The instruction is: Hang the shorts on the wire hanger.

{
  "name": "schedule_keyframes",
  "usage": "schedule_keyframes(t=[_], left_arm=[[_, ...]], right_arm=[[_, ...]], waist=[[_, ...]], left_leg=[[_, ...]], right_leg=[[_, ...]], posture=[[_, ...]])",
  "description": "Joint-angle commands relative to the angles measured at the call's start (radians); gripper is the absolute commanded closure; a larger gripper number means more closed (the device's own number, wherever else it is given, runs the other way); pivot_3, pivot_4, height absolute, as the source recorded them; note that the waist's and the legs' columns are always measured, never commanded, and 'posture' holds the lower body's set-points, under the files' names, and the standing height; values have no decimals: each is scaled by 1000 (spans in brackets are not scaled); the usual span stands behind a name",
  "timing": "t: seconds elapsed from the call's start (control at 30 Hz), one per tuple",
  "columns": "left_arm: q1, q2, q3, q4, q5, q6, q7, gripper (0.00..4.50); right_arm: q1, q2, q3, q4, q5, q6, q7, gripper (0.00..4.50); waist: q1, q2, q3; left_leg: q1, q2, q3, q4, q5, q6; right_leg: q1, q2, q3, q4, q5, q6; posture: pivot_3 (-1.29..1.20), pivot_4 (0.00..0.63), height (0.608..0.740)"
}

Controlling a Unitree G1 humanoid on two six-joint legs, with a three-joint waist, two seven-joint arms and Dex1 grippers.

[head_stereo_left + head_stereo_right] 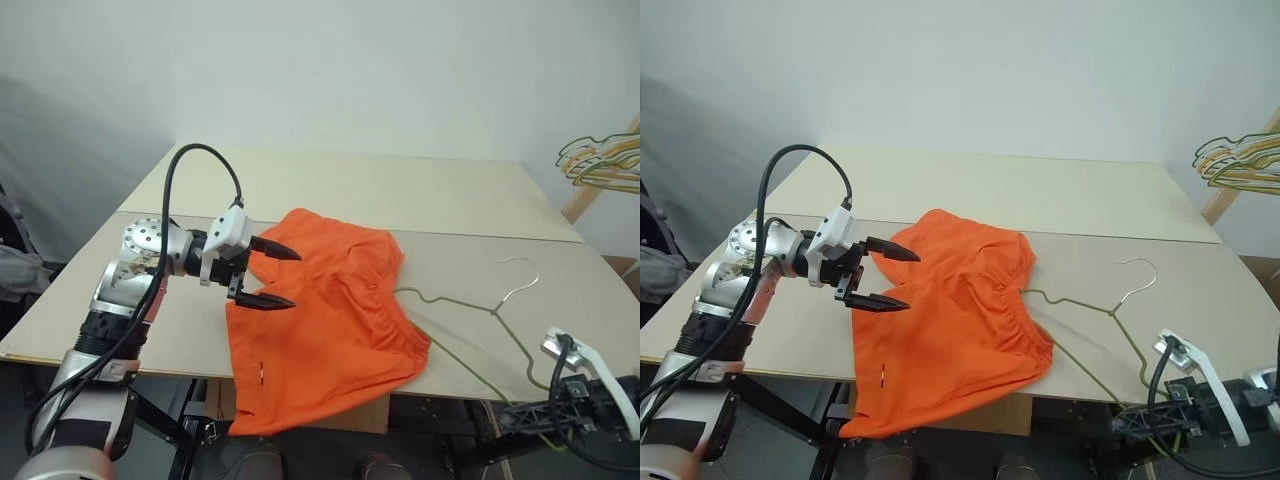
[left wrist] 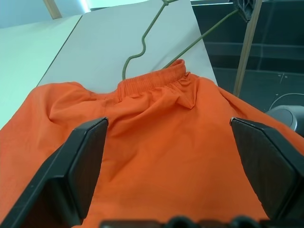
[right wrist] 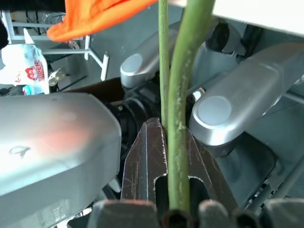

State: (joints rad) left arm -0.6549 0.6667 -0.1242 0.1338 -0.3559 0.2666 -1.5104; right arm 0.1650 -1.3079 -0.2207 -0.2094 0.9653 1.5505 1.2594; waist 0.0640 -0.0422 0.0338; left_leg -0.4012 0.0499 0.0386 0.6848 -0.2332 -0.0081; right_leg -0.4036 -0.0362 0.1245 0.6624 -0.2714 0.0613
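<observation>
Threading step — right gripper [image 3: 166,156] pinches the wire hanger [image 1: 470,318]; left gripper [image 1: 272,275], jaws wide over the shorts [image 1: 325,320], should next grasp the fabric.

shorts [image 1: 325,320]: soft matt orange cloth, creased, gathered elastic waistband
wire hanger [image 1: 478,310]: thin wire, dull olive-grey finish
table [image 1: 420,190]: pale, smooth matt board
left gripper [image 1: 272,274]: matt black fingers on a white housing
right gripper [image 3: 166,156]: dark, scuffed pads
</observation>
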Motion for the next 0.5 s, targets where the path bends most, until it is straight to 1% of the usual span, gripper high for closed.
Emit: schedule_keyframes(t=[0.03,0.13,0.27,0.37,0.43,0.5], left_arm=[[-9,8,14,-29,-17,-3,4,37],[-13,7,10,-24,-10,-11,3,37],[-10,12,5,-26,-3,-25,0,37],[-2,18,6,-34,-1,-31,2,37],[5,26,9,-43,0,-33,3,37],[12,37,12,-50,-2,-34,2,37]], right_arm=[[13,-21,13,-31,0,-37,4,4500],[-72,15,73,32,-15,-37,-23,4500],[-211,73,191,137,-59,-15,-67,4500],[-274,110,263,215,-96,-9,-88,4500],[-271,96,298,217,-100,-32,-58,4500],[-237,46,310,177,-88,-63,-1,4500]], waist=[[0,0,0],[-1,0,0],[1,0,0],[7,0,0],[13,0,0],[21,0,0]], left_leg=[[0,0,0,0,0,0],[0,0,0,0,0,0],[0,0,0,0,0,0],[-1,0,0,0,0,0],[-2,0,0,0,0,0],[-2,0,0,0,0,0]], right_leg=[[0,0,0,0,0,0],[0,0,0,0,0,0],[0,0,0,0,0,0],[-1,0,0,-1,0,0],[-1,0,0,-1,0,0],[-1,0,0,-1,0,0]], posture=[[188,0,740],[195,0,740],[208,0,740],[233,0,740],[247,0,740],[253,0,740]])
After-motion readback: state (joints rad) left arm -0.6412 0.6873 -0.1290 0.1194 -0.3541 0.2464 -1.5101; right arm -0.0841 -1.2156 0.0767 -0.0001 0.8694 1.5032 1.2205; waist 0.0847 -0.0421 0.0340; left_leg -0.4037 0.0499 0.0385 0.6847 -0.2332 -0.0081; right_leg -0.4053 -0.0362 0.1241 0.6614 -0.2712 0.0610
